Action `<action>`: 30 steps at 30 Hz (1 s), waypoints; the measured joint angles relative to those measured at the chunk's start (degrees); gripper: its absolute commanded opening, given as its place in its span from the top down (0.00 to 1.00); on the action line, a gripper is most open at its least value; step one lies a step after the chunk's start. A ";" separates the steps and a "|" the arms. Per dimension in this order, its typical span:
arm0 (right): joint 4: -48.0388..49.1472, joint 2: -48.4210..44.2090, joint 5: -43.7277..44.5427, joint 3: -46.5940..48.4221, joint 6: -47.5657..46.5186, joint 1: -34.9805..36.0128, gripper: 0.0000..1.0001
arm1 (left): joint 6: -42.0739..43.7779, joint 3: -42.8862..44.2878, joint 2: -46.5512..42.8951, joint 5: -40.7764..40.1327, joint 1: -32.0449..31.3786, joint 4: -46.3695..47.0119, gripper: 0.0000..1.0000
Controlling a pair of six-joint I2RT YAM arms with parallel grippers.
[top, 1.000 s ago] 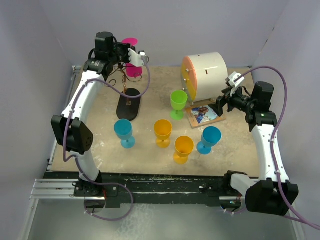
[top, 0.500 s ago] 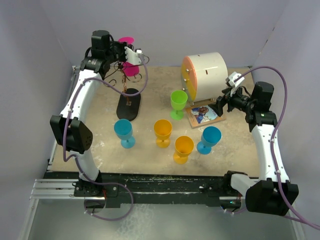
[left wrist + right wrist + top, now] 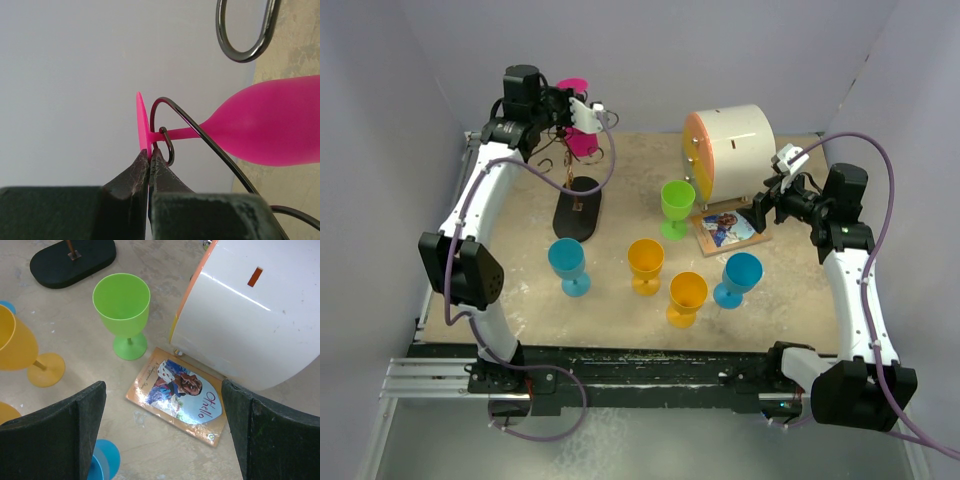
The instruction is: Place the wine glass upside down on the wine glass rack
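From above, we see the left gripper (image 3: pixel 570 98) raised over the far end of the wine glass rack (image 3: pixel 578 207), clamped on the pink wine glass (image 3: pixel 585 138). The glass hangs bowl-down among the rack's upper wire arms, foot uppermost. The right gripper (image 3: pixel 767 205) hovers well to the right of the rack, past the green glass (image 3: pixel 677 203), its jaws spread wide and holding nothing. In the left wrist view, the fingertips pinch the thin rim of the glass's foot. The stem sits inside a small curl of rack wire just beside the foot, with the bowl on the other side of that curl. We cannot tell whether the foot already bears on the wire. We judge the glass nearly seated, so the step in hand is the release. We should lower a touch until the curl takes the weight, then open slowly. The fingers should draw straight back off the foot's edge, since a sideways pull could drag the stem out of the curl or rock the light rack. In the right wrist view, the open fingers frame a book (image 3: pixel 175 395) and the white cylinder (image 3: pixel 250 315), and the rack's black base shows beyond the green glass. That arm is best left parked away from the rack.
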 measured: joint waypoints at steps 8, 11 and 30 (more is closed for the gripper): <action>0.00 0.00 0.00 0.00 0.00 0.00 0.01 | -0.04 -1.42 -1.14 -0.11 0.00 0.46 0.99; 0.00 -0.02 0.00 0.00 0.00 0.00 0.00 | -0.07 -1.49 -1.20 -0.13 0.00 0.46 0.99; 0.00 0.00 -0.02 0.00 0.00 -0.15 0.00 | -0.52 -1.51 -2.12 -0.74 0.61 -0.07 0.90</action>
